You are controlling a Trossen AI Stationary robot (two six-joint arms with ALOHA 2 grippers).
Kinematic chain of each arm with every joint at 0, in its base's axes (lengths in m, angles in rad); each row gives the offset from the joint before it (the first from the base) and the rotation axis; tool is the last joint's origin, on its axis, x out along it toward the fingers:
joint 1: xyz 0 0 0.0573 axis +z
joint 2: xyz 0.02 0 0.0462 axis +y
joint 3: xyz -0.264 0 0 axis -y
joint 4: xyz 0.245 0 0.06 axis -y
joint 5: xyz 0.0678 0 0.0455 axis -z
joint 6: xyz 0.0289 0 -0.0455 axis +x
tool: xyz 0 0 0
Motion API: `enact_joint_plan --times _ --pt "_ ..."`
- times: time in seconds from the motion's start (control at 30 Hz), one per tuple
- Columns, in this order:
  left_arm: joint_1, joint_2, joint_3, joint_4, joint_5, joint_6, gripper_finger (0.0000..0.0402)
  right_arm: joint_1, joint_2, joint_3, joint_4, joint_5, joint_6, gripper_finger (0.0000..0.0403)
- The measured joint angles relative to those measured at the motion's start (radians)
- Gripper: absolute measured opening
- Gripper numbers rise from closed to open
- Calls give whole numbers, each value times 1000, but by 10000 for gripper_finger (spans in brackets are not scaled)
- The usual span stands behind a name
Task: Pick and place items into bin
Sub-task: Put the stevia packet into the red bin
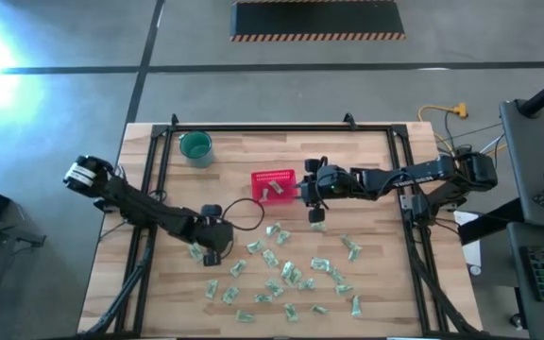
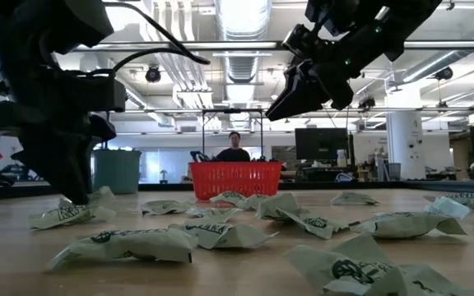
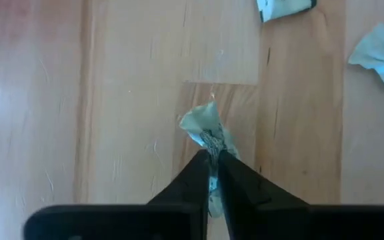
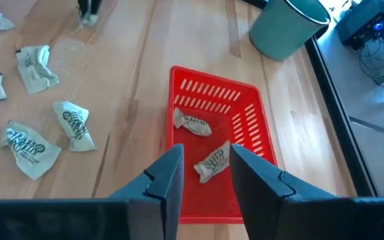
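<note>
Left gripper [image 3: 213, 175] is pinched on one packet [image 3: 204, 128] down at the bench [image 1: 366, 165], at the far-left edge of the scattered packets [image 1: 291, 279]. I'd lift straight up before swinging toward the red basket [image 1: 274, 187], so the crinkly wrapper doesn't drag or slip — the hold looks to be around the packet's middle. Right gripper [image 4: 204, 175] hangs just beside the basket's right rim with its fingers parted and nothing between them; two packets already lie inside. I'd clear that arm away first — both arms can't share the basket mouth.
</note>
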Motion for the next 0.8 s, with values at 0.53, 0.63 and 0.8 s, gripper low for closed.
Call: enact_joint_plan --times 0.53,0.63,0.8 --pt "10 -2 41 226 -575 379 0 0 -6 0 -96 10 60 91" --pt "44 -3 37 380 -605 527 0 3 -6 0 -96 9 84 88" --pt "153 0 34 516 -481 672 0 22 -6 0 -96 7 129 86"
